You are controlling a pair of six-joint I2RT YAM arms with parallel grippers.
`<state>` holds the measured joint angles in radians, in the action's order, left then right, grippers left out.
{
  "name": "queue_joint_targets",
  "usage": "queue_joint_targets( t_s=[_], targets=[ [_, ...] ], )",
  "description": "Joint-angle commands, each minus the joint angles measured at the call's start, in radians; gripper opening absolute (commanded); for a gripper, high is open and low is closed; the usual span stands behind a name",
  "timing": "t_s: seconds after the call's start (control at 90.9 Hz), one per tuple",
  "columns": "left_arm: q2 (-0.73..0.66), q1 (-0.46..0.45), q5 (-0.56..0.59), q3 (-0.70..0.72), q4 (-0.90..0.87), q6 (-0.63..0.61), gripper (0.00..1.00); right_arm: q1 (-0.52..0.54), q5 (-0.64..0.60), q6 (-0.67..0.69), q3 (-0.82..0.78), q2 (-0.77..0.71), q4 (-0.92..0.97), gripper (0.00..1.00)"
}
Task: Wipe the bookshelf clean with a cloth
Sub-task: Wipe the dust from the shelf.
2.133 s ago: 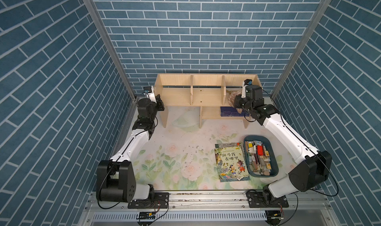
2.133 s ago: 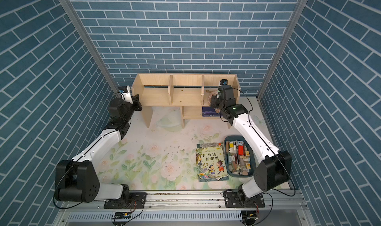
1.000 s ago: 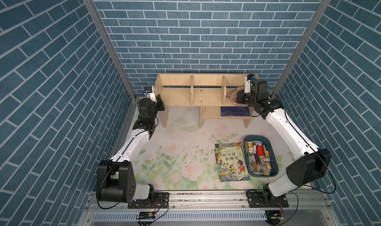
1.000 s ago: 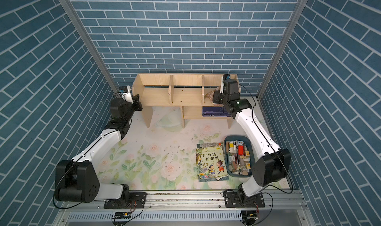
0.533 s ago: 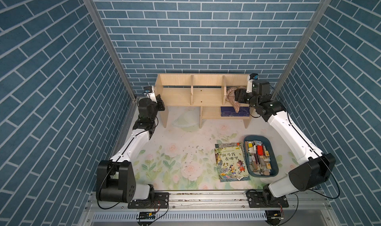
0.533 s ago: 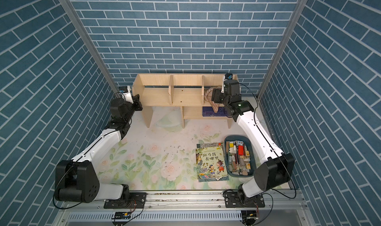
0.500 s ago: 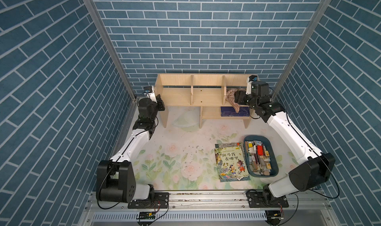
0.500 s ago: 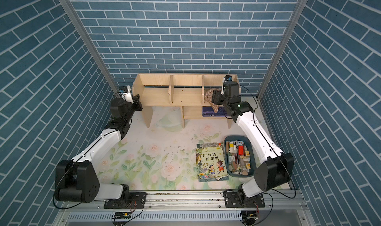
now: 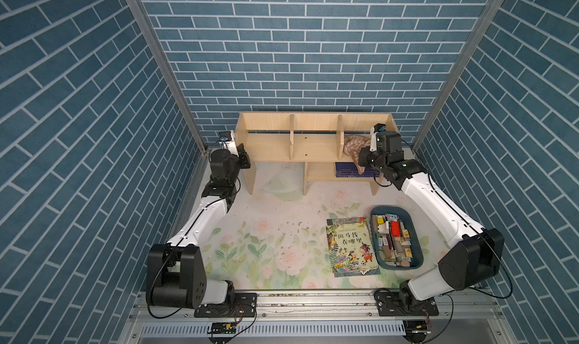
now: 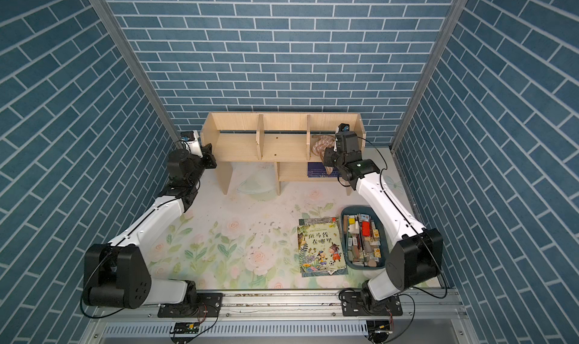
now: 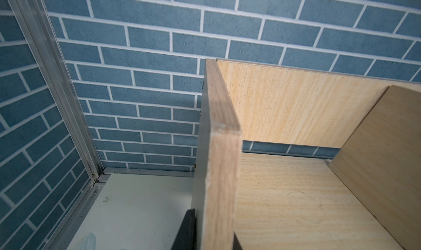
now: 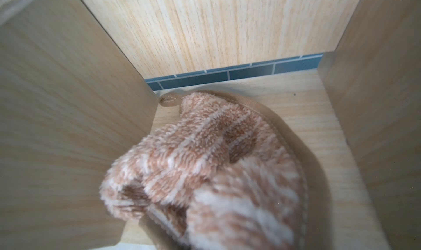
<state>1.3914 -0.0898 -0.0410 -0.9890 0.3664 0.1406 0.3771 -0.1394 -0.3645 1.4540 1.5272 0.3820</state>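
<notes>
The pale-wood bookshelf (image 9: 313, 145) (image 10: 282, 148) stands against the back wall. The tan-and-cream striped cloth (image 9: 353, 145) (image 10: 322, 145) lies bunched in the right compartment of its upper tier, with a tail hanging over the front edge. My right gripper (image 9: 361, 159) (image 10: 328, 159) is shut on the cloth at that edge. In the right wrist view the cloth (image 12: 205, 169) hides the fingers. My left gripper (image 9: 243, 159) (image 11: 211, 228) is shut on the bookshelf's left end panel (image 11: 223, 169), one dark finger (image 11: 185, 230) on each face.
A colourful picture book (image 9: 351, 248) lies flat on the floral mat, beside a blue tray (image 9: 390, 208) of several small items. A dark blue book (image 9: 349, 171) lies on the lower shelf. Crumbs (image 9: 297, 231) are scattered mid-mat. Brick walls close in on three sides.
My right gripper has come down slightly at the front of the right compartment, and the cloth lies about where it was. The left arm has not moved.
</notes>
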Motion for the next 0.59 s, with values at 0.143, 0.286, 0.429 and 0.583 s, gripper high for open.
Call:
queue_joint_targets(
  t_s=[0.143, 0.286, 0.429, 0.583],
  targets=[
    [0.011, -0.084, -0.218, 0.012, -0.145, 0.155, 0.00, -0.034, -0.133, 0.009, 0.064, 0.012, 0.064, 0.00],
    [0.013, -0.084, -0.220, 0.012, -0.144, 0.157, 0.00, 0.007, -0.069, 0.033, 0.063, 0.006, 0.063, 0.43],
    [0.014, -0.084, -0.221, 0.012, -0.146, 0.157, 0.00, 0.051, -0.049, 0.037, 0.042, -0.006, 0.054, 0.71],
    [0.015, -0.086, -0.219, 0.012, -0.146, 0.155, 0.00, 0.058, 0.012, 0.014, 0.043, 0.034, 0.034, 0.62]
  ],
)
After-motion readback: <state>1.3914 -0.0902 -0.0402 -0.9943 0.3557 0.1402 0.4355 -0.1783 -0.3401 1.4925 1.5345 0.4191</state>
